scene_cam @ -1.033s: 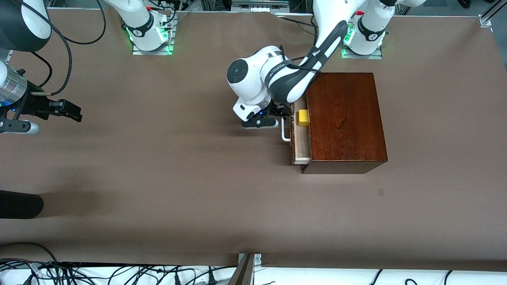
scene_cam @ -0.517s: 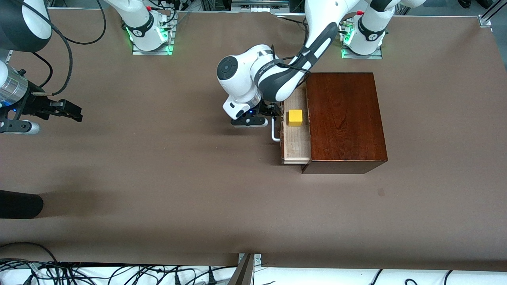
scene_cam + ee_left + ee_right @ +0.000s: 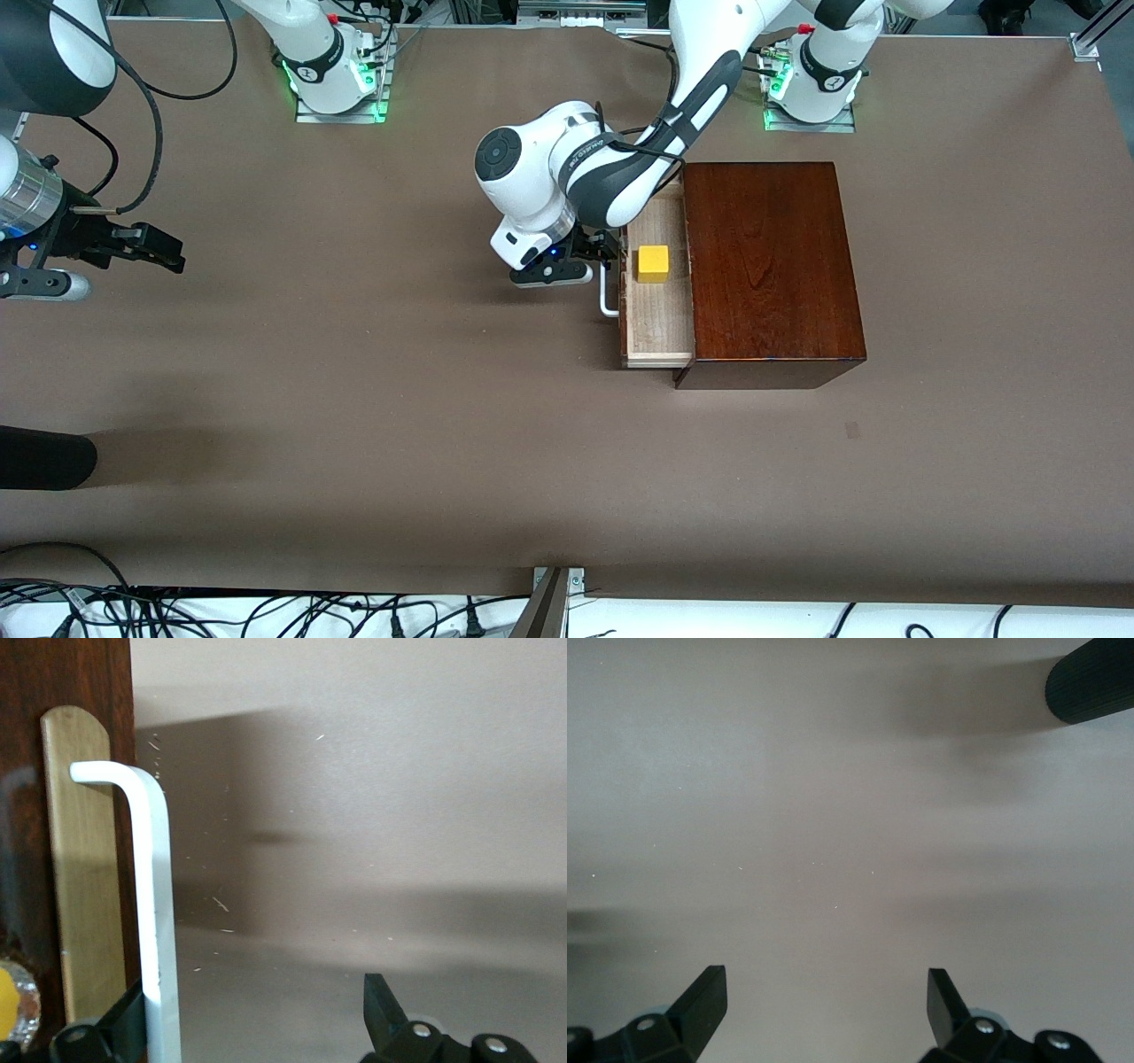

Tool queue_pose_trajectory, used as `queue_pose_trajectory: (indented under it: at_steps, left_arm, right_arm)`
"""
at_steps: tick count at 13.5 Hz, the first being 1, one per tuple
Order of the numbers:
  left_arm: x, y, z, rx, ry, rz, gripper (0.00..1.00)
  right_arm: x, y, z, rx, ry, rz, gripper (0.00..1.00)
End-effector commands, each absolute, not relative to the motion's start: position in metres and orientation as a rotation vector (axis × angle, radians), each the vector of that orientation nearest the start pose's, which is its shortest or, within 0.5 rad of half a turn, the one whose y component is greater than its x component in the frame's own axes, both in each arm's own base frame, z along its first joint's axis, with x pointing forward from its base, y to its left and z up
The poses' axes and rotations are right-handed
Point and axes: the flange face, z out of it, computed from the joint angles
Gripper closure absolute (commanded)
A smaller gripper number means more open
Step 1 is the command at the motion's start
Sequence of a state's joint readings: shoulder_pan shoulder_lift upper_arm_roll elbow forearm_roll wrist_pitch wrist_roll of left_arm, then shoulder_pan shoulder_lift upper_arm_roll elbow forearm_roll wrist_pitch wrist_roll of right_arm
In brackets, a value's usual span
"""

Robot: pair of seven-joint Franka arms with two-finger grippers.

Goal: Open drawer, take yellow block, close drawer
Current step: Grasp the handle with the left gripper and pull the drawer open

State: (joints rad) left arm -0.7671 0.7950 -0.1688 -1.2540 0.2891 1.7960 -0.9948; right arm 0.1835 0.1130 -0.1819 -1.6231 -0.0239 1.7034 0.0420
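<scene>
One drawer (image 3: 657, 306) is seen pulled partway out of the dark-brown wooden box (image 3: 769, 266), its front turned toward the right arm's end of the table. Its long axis runs from the robots' bases toward the front camera, and the white U-shaped handle (image 3: 608, 292) lies along that same line. The yellow block (image 3: 654, 263) is set on the pale drawer floor, near the drawer front and in the half nearer the bases, its edges squared with the drawer's sides.

The left arm is bent low across the table from its base, elbow raised, wrist turned nearly straight down beside the drawer front. The left gripper (image 3: 606, 257) is placed at the handle — in the left wrist view its fingers (image 3: 383, 1005) are spread apart, with the handle bar (image 3: 158, 930) against one of them and the other well clear.

The right gripper (image 3: 164, 250) is held above bare table (image 3: 354, 399) at the right arm's end, waiting, its fingers (image 3: 946, 1001) parted with nothing between them.
</scene>
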Motion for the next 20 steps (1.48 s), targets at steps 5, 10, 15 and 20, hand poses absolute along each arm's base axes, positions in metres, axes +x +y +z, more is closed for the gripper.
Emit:
queue_pose_trajectory:
  at_steps: [5, 10, 15, 20]
  left_arm:
    - [0.453, -0.608, 0.281, -3.036, -0.004, 0.021, 0.00]
    - [0.452, -0.605, 0.281, -3.036, -0.003, 0.039, 0.00]
    - [0.463, -0.580, 0.316, -2.964, 0.037, 0.074, 0.00]
    - [0.452, -0.569, 0.370, -2.933, 0.030, 0.110, 0.00]
  right_arm:
    - [0.597, 0.009, 0.550, -3.172, 0.057, 0.040, 0.00]
    - [0.597, 0.009, 0.550, -3.172, 0.047, 0.042, 0.00]
    - [0.597, 0.010, 0.550, -3.172, 0.040, 0.042, 0.00]
    - [0.597, 0.021, 0.551, -3.169, 0.012, 0.040, 0.00]
